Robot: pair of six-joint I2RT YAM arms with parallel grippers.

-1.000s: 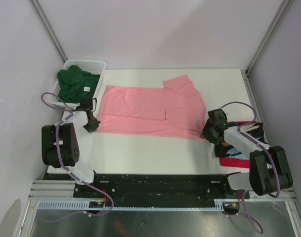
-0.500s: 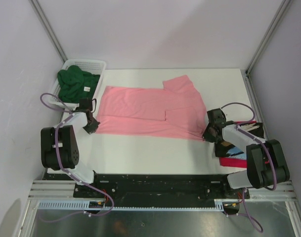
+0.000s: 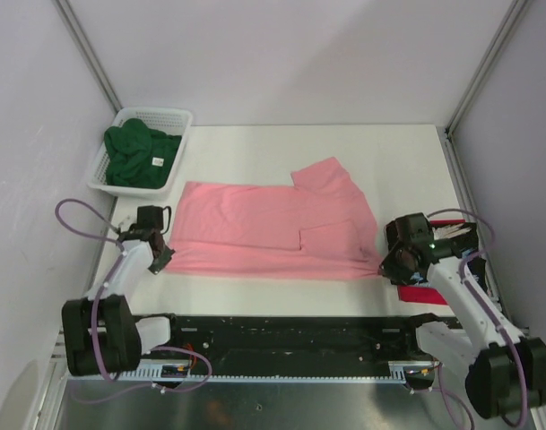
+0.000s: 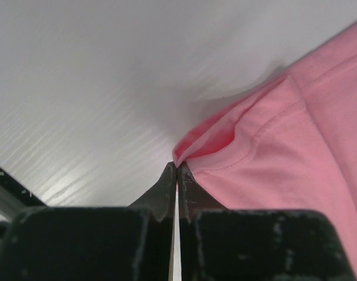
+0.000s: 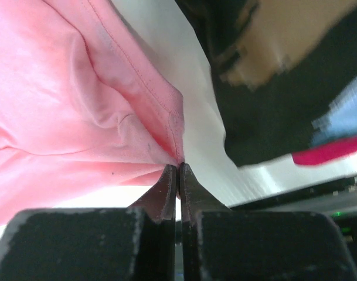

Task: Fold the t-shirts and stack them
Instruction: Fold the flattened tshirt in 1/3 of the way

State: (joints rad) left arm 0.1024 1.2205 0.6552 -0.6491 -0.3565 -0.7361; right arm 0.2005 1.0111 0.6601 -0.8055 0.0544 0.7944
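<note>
Soft salmon-pink tee [image 3: 273, 231], flat, stitched hems.

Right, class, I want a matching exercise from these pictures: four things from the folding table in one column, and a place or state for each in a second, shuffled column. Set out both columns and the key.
Column 1
1. pink t-shirt
2. green t-shirt
3. black printed t-shirt
4. left gripper

Column 2
A. in the white basket
B. shut on a pink corner
C. spread across the table
D. at the right edge, next to the red t-shirt

Pairs: 1-C, 2-A, 3-D, 4-B
</note>
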